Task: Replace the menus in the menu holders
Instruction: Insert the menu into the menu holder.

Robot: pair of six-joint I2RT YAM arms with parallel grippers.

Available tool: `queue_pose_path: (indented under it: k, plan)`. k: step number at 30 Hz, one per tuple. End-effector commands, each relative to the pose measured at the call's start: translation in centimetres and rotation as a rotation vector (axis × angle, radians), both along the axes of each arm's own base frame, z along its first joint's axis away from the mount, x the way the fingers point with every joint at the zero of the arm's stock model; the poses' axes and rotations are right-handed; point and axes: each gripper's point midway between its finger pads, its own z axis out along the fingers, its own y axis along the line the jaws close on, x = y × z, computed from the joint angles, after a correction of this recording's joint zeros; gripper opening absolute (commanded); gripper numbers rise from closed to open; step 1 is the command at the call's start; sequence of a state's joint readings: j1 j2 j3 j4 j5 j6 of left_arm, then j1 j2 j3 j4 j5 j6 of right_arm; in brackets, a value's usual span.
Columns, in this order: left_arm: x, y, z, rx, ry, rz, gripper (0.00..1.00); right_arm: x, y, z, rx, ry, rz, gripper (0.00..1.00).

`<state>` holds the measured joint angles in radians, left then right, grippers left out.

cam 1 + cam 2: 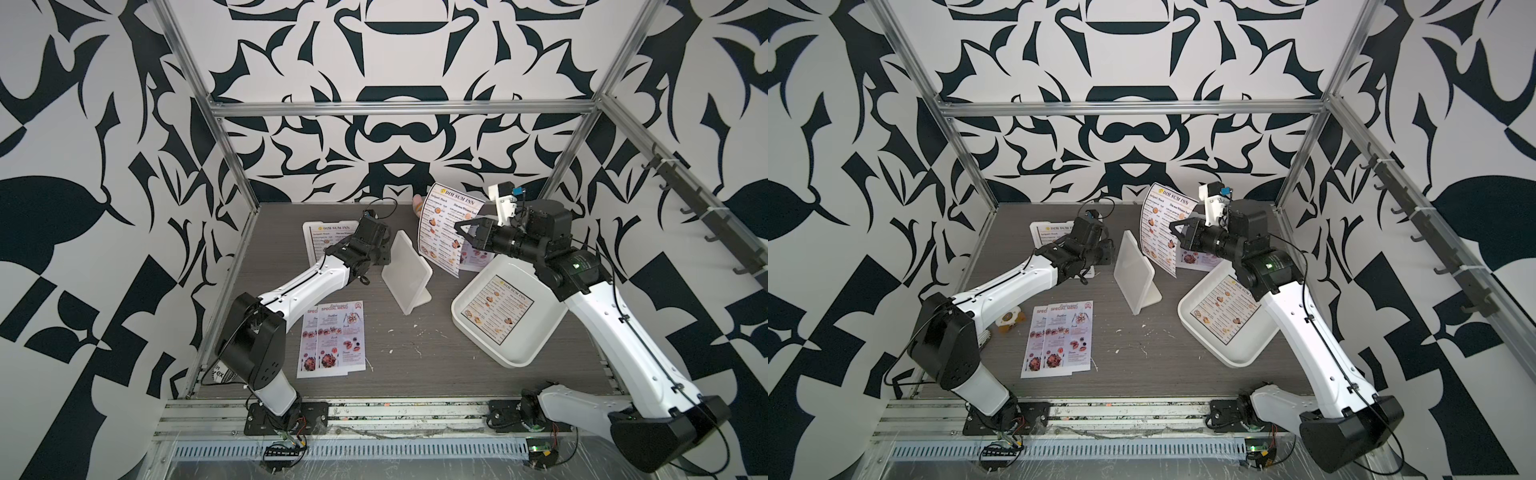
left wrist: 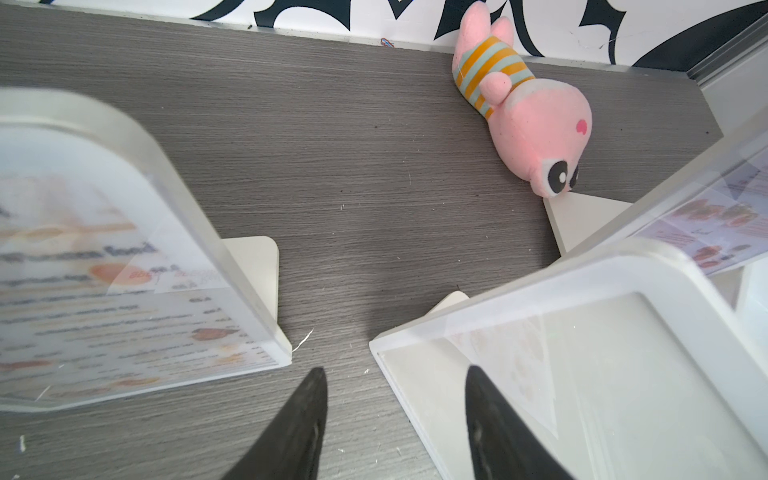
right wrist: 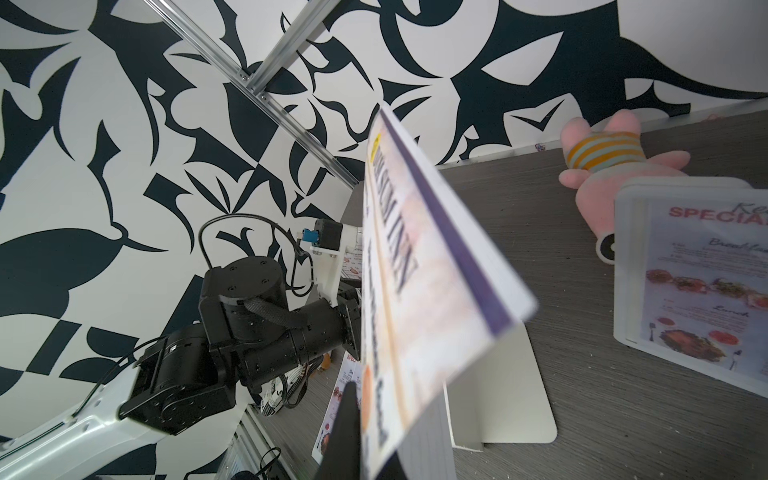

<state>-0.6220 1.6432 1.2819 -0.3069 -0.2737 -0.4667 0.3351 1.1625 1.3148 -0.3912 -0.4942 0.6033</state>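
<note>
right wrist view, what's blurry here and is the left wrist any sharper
Right wrist view: the held menu sits close to the lens and is smeared, while the far holder reads clearly. Left wrist view: the near holder is soft; the plush toy is crisp.

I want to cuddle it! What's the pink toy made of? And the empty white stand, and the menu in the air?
Pink toy: probably soft plush fabric; it looks fuzzy and squashy. White stand: seemingly hard plastic, smooth and matte, with rounded corners. Raised menu: likely thin printed paper, since it curves slightly; whether it is coated is unclear.
</note>
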Motion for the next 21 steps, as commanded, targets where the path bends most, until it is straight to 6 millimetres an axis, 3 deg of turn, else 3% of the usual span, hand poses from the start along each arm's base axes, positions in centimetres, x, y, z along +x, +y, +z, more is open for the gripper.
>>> queue_pose_path:
  k: [1, 21]
  plan:
    - [-0.2, 0.5, 0.2, 0.007, -0.009, 0.007, 0.56, 0.0, 0.1, 1.2, 0.027, -0.033, 0.01, 0.0]
    - [-0.1, 0.8, 0.1, 0.004, -0.011, 0.014, 0.56, 0.2, 0.3, 0.5, 0.041, 0.008, 0.015, 0.0]
